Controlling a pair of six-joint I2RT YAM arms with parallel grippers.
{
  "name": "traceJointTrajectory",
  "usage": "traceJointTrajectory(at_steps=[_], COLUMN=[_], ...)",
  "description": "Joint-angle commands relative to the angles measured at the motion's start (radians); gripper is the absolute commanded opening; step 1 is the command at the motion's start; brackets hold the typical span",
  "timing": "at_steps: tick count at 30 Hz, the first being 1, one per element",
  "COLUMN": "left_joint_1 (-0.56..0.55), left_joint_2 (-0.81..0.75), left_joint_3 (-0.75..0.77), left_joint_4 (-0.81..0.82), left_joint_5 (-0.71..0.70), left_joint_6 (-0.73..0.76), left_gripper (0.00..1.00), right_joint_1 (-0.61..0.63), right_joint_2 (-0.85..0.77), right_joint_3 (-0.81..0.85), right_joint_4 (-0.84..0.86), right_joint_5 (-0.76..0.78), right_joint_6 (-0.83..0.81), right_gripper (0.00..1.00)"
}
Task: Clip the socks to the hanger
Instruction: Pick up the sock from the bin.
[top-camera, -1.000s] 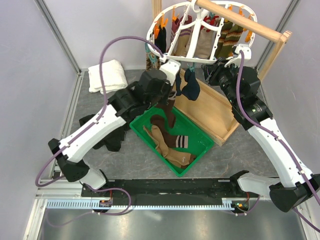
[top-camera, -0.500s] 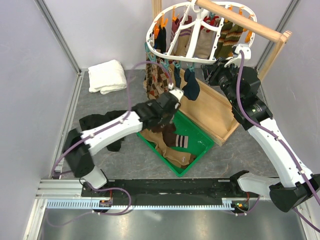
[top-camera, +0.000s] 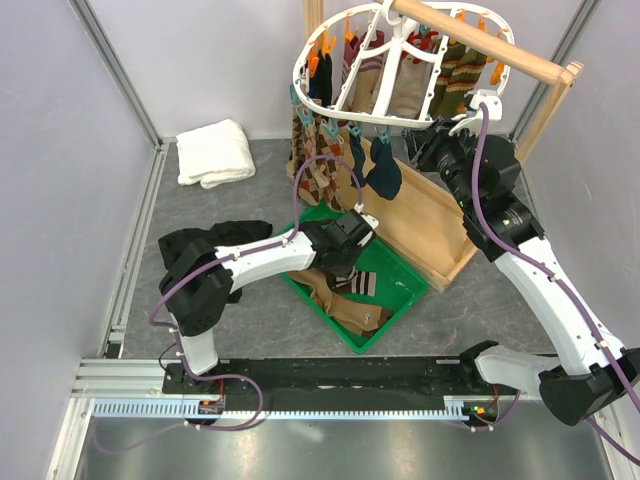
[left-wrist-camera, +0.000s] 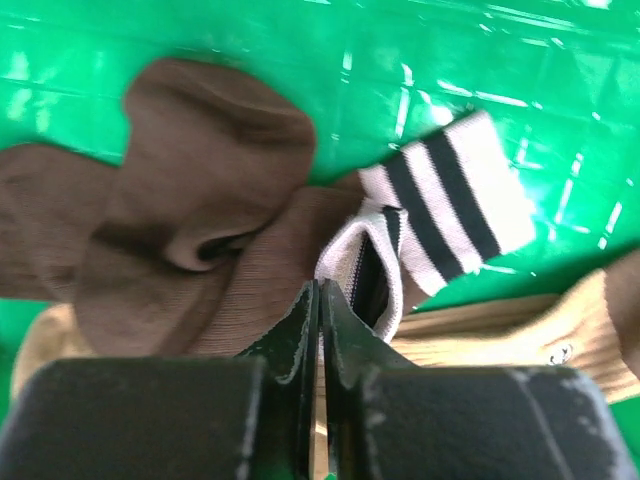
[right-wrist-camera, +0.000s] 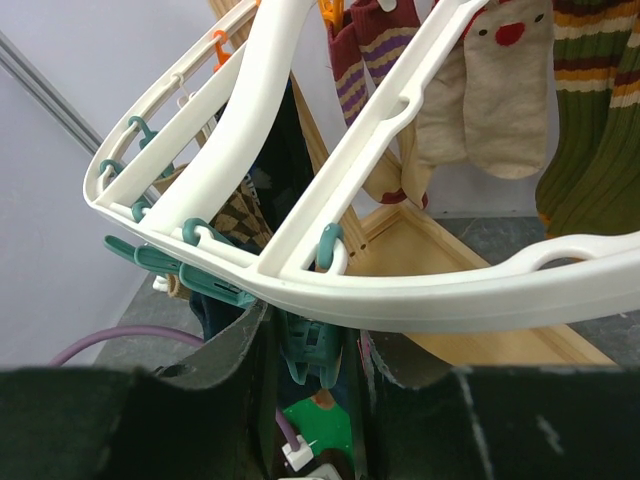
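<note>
The white hanger (top-camera: 395, 117) hangs from the wooden rail with several socks clipped on; two navy socks (top-camera: 383, 175) dangle at its front. A dark brown sock with a white striped cuff (top-camera: 360, 283) (left-wrist-camera: 200, 230) and a tan sock (top-camera: 345, 310) (left-wrist-camera: 520, 330) lie in the green bin (top-camera: 415, 290). My left gripper (top-camera: 345, 262) (left-wrist-camera: 320, 285) is down in the bin, jaws shut, tips at the brown sock beside its cuff. My right gripper (top-camera: 432, 140) (right-wrist-camera: 310, 340) is up under the hanger rim (right-wrist-camera: 420, 290), fingers on either side of a teal clip (right-wrist-camera: 312, 345).
A wooden tray (top-camera: 430, 225) lies right of the bin under the hanger. A white towel (top-camera: 215, 152) lies at the back left. A black cloth heap (top-camera: 195, 245) lies left of the bin. The wooden rail (top-camera: 480, 45) crosses above the hanger.
My left arm has dropped from beside the hanger's front clips down into the green bin, onto the brown sock. The right arm has not moved.
</note>
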Motion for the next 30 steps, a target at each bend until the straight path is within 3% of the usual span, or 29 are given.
traceJointTrajectory(at_steps=[1, 20, 24, 27, 30], left_joint_1=[-0.013, -0.061, -0.065, -0.064, -0.062], left_joint_2=[-0.016, 0.083, 0.086, 0.049, -0.017], left_joint_3=[-0.018, 0.016, 0.024, 0.025, 0.040], left_joint_4=[0.024, -0.003, -0.005, -0.008, -0.014], left_joint_5=[0.082, 0.081, 0.082, 0.056, 0.039], left_joint_6=[0.029, 0.057, 0.046, 0.028, 0.005], left_gripper=[0.13, 0.28, 0.20, 0.02, 0.02], right_joint_1=[0.006, 0.005, 0.003, 0.003, 0.002], right_joint_2=[0.010, -0.002, -0.004, -0.008, -0.011], right_joint_3=[-0.029, -0.035, -0.035, -0.032, -0.029], right_joint_4=[-0.075, -0.075, -0.075, -0.075, -0.076], right_joint_5=[-0.050, -0.049, -0.051, -0.049, -0.049], right_joint_6=[0.008, 0.010, 0.010, 0.005, 0.002], right_gripper=[0.00, 0.00, 0.00, 0.00, 0.00])
